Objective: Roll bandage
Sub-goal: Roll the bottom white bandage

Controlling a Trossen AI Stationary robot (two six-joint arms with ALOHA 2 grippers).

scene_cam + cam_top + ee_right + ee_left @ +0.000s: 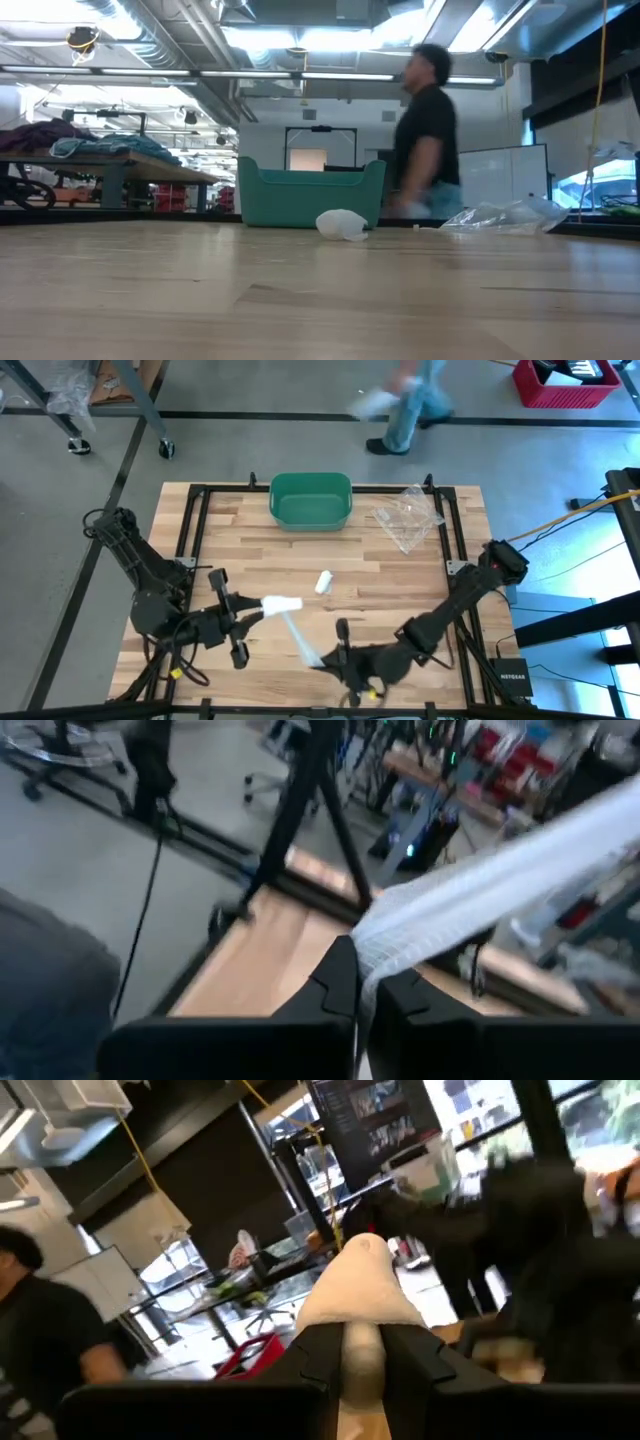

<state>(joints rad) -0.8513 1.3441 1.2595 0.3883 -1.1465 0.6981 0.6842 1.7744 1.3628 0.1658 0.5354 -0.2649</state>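
Our right gripper (318, 657) is clamped on the bandage's (298, 634) loose tail near the table's (400, 575) near edge; our left gripper (252, 610) pinches the rolled end just left. A stretch between them remains unrolled, so we judge rolling partly done

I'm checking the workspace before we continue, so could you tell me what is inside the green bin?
In the high view, the green bin shows only its bare green floor. The low view shows just its outer wall, hiding the interior.

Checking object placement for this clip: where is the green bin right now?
In the high view the green bin sits at the table's far edge, near the middle, left of the clear plastic wrapper and beyond the small white roll.
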